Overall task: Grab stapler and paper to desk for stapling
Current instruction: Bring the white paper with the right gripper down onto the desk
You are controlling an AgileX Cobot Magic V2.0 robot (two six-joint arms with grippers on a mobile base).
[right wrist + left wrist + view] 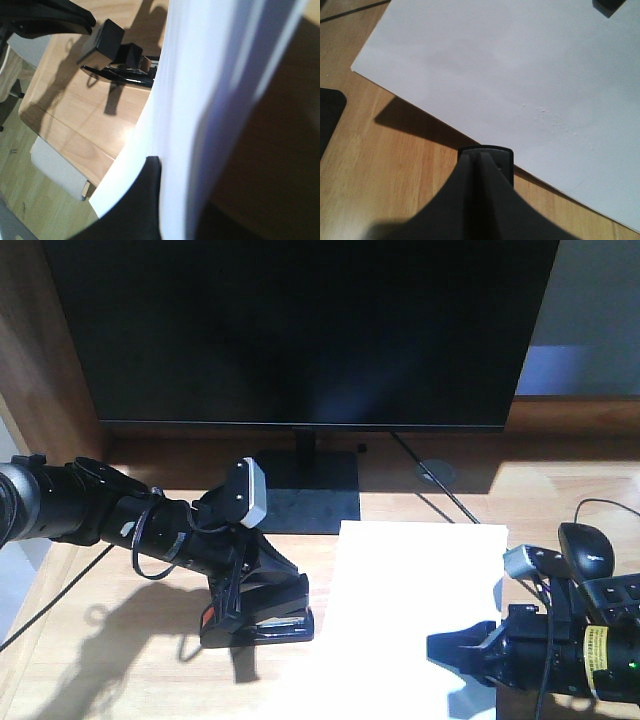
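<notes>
The black stapler (272,626) with a red patch rests on the wooden desk (110,660), just left of the paper. My left gripper (242,602) comes down over it and is shut on it. In the left wrist view the fingers (470,190) meet over the stapler's dark end (492,151), close to the paper's edge (510,70). The white paper (415,575) is held up off the desk right of centre. My right gripper (452,650) is shut on its right edge. In the right wrist view the sheet (200,90) runs between the jaws, one dark finger (140,200) under it, and the stapler (125,77) shows beyond.
A large black monitor (300,330) on a square stand base (305,495) fills the back of the desk. A black mouse (588,545) and its cable lie at the right, beside my right arm. The desk runs out of the picture below.
</notes>
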